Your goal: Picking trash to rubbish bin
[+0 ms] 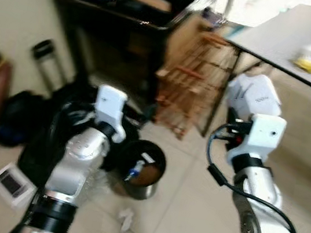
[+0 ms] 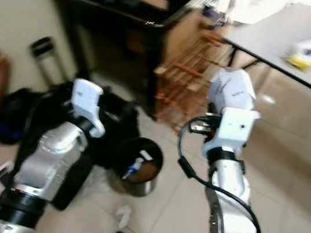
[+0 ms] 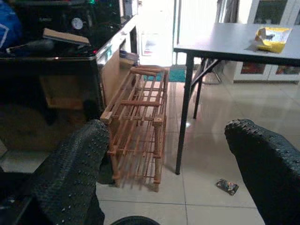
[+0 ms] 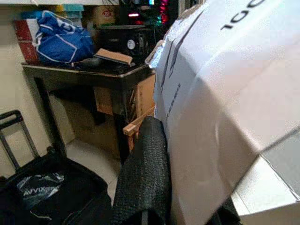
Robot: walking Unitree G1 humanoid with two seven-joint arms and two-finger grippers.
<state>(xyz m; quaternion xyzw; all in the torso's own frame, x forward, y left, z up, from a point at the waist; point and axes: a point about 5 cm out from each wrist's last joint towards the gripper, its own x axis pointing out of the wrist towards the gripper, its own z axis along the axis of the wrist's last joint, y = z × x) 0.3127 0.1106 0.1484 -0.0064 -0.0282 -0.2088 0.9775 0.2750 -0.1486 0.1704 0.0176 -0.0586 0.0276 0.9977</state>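
your right gripper (image 4: 154, 187) has its jaws clamped on a white carton (image 4: 225, 108) printed with dark lettering; in the right wrist view one black finger (image 4: 143, 173) lies flat against the carton's side, and the carton rises up and forward beyond the jaws. in the eye views the same carton (image 1: 252, 94) is held up at the end of the raised right arm, well above the floor. your left gripper (image 3: 164, 187) has its jaws spread wide with nothing between them (both studded pads sit far apart in the left wrist view), and one fingertip (image 3: 75, 168) shows its dotted rubber plainly. ahead of those open jaws stands a wooden slatted rack (image 3: 138, 124), and just past it a grey desk (image 3: 225, 44) carrying a yellow packet (image 3: 272, 37); a small crumpled wrapper (image 3: 227, 186) lies on the tiles below the desk. the rubbish bin (image 1: 143, 170), a dark round one with some litter already inside, sits on the floor between your two arms, below and nearer to you than the left jaws. a scrap of white paper (image 1: 126, 217) lies on the tiles beside the bin, closer to you. a black bag (image 1: 54, 130) slumps beneath the left arm, and a dark side table (image 4: 79, 70) with a blue bag (image 4: 61, 40) on top stands beyond the right jaws.
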